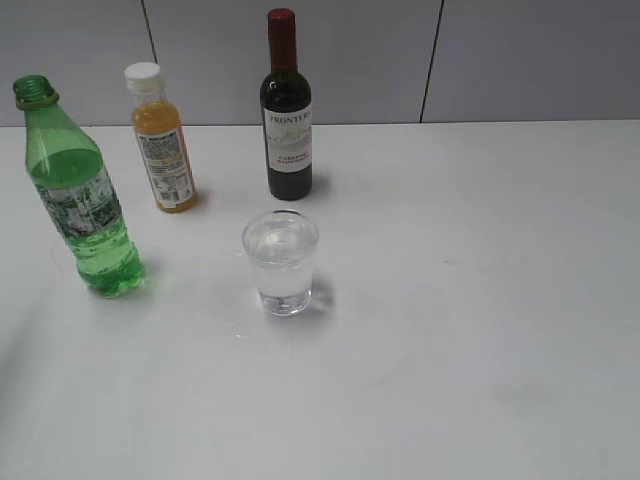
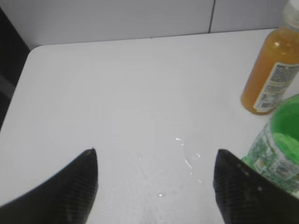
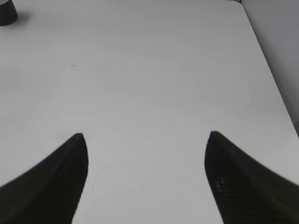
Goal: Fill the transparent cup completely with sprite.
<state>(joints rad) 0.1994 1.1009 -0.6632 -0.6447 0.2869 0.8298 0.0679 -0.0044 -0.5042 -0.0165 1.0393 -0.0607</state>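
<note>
Standing behind the cup (image 1: 281, 262) on the tabletop (image 1: 480, 300) are a juice bottle (image 1: 161, 138) and a wine bottle (image 1: 286, 108); the uncapped sprite bottle (image 1: 78, 192) is set left. The cup is filled near its rim with clear liquid. Both end effectors (image 2: 156, 175) (image 3: 145, 161) are spread wide, empty.

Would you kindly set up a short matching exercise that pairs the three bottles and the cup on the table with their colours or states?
Things:
1. green bottle
2. juice bottle
3. wine bottle
4. cup

States:
A. dark glass, red top
B. holds clear liquid, nearest the camera
C. uncapped, far left
D. white cap, orange contents

Pairs: 1-C, 2-D, 3-A, 4-B
</note>
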